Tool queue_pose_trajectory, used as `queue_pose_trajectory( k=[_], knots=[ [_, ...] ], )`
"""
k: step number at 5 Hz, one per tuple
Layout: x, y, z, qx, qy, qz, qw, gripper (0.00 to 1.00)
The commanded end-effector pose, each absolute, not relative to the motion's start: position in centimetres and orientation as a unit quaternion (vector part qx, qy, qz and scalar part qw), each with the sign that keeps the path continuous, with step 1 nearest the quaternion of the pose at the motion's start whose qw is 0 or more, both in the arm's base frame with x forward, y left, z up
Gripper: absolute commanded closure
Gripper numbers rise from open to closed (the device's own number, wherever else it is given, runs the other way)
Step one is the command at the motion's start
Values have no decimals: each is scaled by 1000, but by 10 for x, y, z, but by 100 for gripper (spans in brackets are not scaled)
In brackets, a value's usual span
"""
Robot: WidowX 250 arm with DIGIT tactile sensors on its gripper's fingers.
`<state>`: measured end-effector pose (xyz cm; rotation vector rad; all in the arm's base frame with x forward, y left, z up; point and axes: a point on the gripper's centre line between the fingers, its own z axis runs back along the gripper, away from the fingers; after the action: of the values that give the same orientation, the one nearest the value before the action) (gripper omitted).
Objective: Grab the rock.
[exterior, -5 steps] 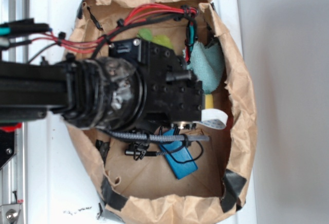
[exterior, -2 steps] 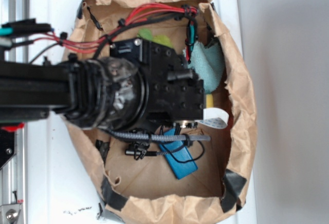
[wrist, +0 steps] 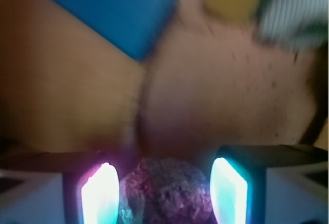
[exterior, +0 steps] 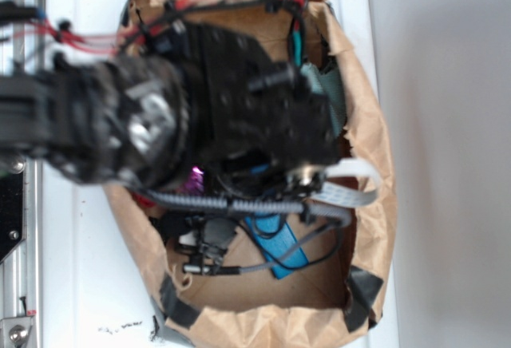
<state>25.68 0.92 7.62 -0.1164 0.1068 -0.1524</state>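
With the rock (wrist: 167, 190) sitting between the glowing fingers (wrist: 96, 196), which stand narrow on either flank though contact cannot be told, close evenly on its widest part and lift straight, clear of the blue block (wrist: 110, 13).

The arm (exterior: 104, 124) reaches in from the left, its hand (wrist: 163, 193) with both fingers (wrist: 229, 190) spread apart.

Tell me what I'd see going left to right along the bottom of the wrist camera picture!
Glowing pink finger → rock → glowing blue-green finger. The rock sits in the gap between the two fingers; the blur hides whether they touch it.
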Motion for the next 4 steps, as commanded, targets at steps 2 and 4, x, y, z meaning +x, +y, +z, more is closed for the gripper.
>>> queue_pose_trajectory(
  k=[2,4],
  knots=[
    [274,27,148,-75,-7,-38,996,100],
    [279,29,166,-100,-33,-30,994,100]
  ],
)
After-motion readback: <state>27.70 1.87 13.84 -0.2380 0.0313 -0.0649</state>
